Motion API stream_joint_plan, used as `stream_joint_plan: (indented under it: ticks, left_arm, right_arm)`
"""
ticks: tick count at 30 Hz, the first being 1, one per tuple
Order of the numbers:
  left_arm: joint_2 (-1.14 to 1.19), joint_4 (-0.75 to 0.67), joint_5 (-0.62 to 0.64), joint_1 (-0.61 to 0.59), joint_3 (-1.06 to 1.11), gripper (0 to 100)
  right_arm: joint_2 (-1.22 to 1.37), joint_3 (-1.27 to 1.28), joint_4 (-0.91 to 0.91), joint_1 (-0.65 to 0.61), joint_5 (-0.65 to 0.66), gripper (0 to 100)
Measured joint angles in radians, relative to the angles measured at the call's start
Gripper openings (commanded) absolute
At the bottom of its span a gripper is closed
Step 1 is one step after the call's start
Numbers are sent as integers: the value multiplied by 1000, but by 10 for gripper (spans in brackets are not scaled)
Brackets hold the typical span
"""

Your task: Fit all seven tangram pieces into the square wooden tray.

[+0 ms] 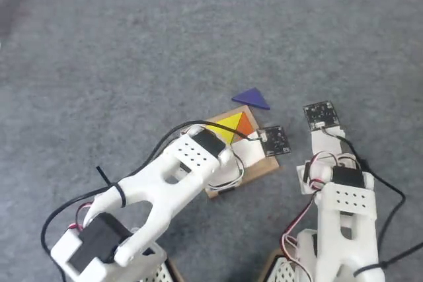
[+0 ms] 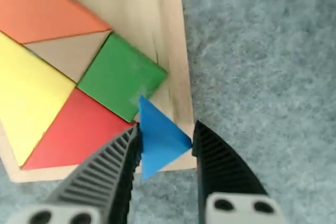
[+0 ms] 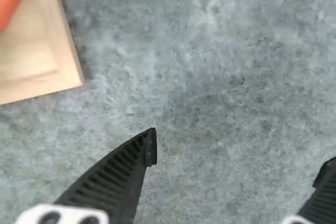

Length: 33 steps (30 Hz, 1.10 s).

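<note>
though the grey counter [image 1: 132, 64] spreads wide around it, the square wooden tray [image 2: 176, 51] sits close before both arms. the right tool [image 3: 239, 150] hangs spread wide over felt just off a tray corner. inside, the yellow triangle [image 2: 31, 98], red triangle [image 2: 79, 135], orange piece [image 2: 47, 11] and green square [image 2: 121, 77] meet edge to edge. a purple triangle [image 1: 252, 99] lies just outside. the left tool [image 2: 166, 129] opens around the small blue triangle [image 2: 157, 145] over the tray's rim.

The tray [image 2: 170, 35] is pale matt wood, faintly grained; the blue triangle [image 2: 160, 140] smooth and matt; the surface [image 2: 262, 51] fuzzy grey cloth. The left tool [image 2: 166, 128] has ribbed black plastic fingers [image 2: 113, 166].
</note>
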Motion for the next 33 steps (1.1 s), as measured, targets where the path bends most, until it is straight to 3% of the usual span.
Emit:
stream_joint_plan:
  ticks: [9,20,33]
  left_arm:
    - [0,-9,0,-3,0,159]
    - [0,-9,-23,-129,-32,159]
    - [-20,-6,-25,-91,49,159]
  right_arm:
    - [0,0,0,-5,-2,457]
    - [0,0,0,-8,-2,457]
    - [0,0,0,-8,-2,457]
